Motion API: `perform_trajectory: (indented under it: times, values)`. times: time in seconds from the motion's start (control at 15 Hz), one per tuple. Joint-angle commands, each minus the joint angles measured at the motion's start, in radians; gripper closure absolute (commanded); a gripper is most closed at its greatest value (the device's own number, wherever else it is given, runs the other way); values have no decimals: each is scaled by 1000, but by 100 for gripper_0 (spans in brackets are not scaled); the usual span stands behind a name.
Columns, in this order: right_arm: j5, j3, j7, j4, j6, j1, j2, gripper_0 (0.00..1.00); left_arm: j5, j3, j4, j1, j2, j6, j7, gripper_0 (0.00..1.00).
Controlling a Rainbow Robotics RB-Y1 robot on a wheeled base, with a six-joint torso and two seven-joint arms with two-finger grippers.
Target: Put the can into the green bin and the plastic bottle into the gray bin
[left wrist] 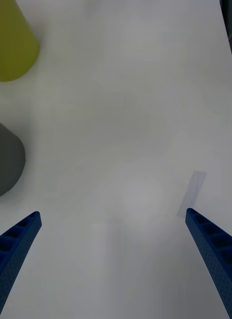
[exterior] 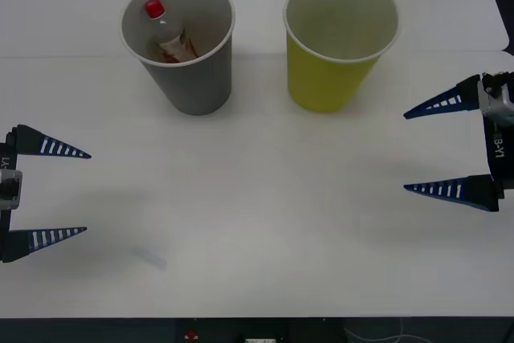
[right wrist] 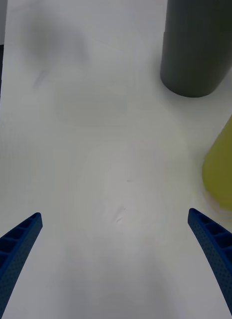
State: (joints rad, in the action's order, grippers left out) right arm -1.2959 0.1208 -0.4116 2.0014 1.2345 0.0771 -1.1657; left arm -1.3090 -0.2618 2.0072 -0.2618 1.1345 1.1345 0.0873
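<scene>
Sorting looks finished or nearly so: plastic bottle (exterior: 167, 36) lies inside the gray bin (exterior: 195, 78), the green bin's (exterior: 329, 78) contents stay hidden, and left gripper (exterior: 68, 192) and right gripper (exterior: 418, 150) hang wide apart, empty, so next comes confirming the can

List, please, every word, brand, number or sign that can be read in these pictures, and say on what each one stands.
"B-Y1": on the wrist housing of the right gripper, printed sideways, its start cut off.
A similar marking by the left gripper: partly cut off, not clearly readable.
The label of the plastic bottle inside the gray bin: too small and blurred to read.
</scene>
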Motion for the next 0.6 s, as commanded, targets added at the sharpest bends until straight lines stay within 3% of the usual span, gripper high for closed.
perform_trajectory:
  times: [0.07, 0.6]
  values:
    - [-34, 68, 16, -1, 79, -43, -5, 0, 0, 0, 0, 0, 0, 0, 0, 0]
    - [-40, 178, 140, -10, 88, -195, 11, 0, 0, 0, 0, 0, 0, 0, 0, 0]
